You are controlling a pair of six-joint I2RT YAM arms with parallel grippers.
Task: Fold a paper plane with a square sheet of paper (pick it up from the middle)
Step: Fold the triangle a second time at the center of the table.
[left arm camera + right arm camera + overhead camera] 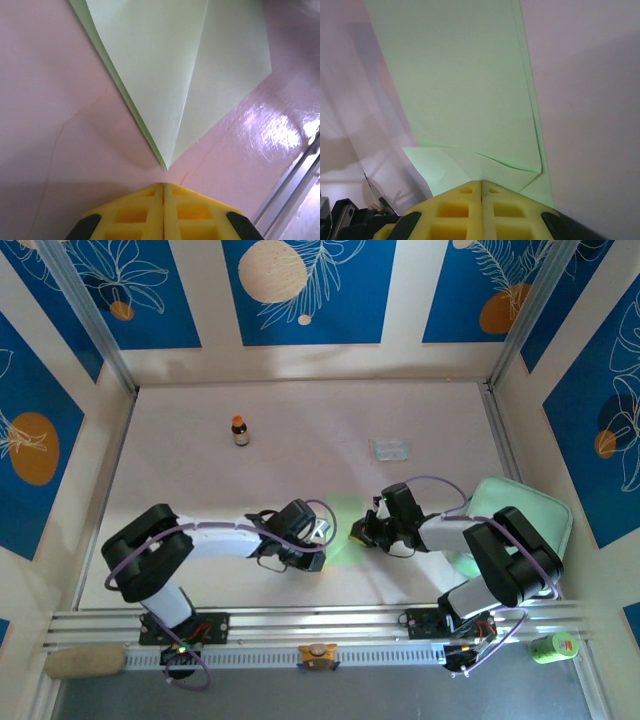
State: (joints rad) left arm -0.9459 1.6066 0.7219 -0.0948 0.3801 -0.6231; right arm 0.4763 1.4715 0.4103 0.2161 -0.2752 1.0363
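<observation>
Near the tray (540,502), left gripper (163,186) and right gripper (481,183) sit closed by the paper plane (165,75)

arms (225,537): black-and-white | cables (437,480): purple loops | fingers (135,215): yellow (waffle-moulded)

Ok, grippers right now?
Left gripper: closed, holding nothing, paper plane tip just ahead.
Right gripper: closed at the paper plane's edge; grip cannot be told.
</observation>
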